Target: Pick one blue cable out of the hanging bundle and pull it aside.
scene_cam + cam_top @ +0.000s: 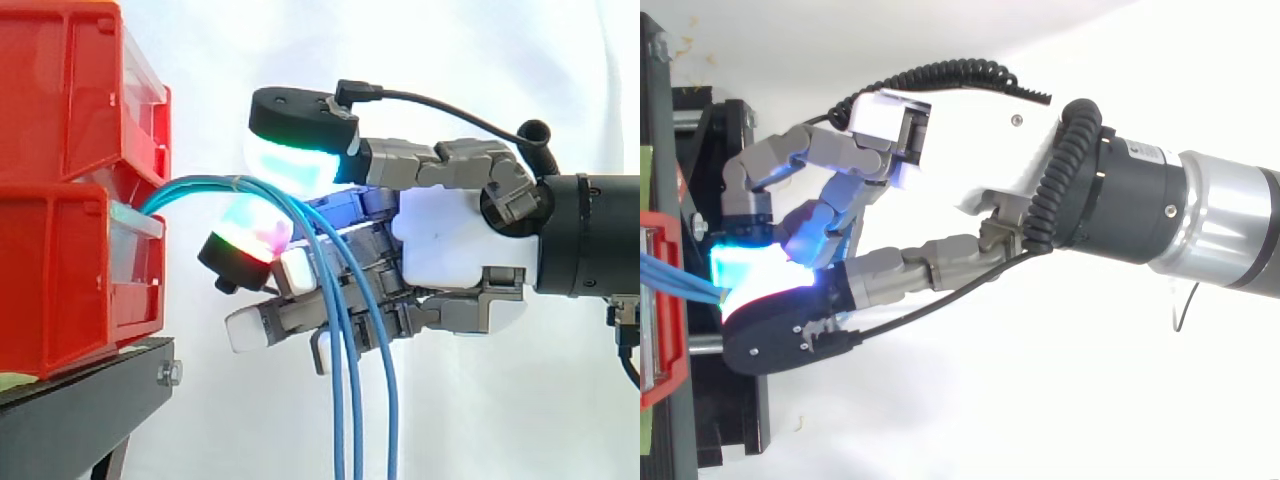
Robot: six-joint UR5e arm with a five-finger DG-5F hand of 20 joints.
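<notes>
**Blue cables (336,420) meet the hand (455,235), hold unclear**

The cables leave the lower red bin (50,280), arch over and hang down across the hand. It is held level at the arch, probably because the strands fan apart there. We cannot tell whether it grips one. The bin and its black stand (80,410) sit close by, leaving little room, and neighbouring strands crowd any pick.

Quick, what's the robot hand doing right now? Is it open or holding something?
Hand: partly open, its fingers at the blue cables; whether it holds any cannot be told.
</notes>
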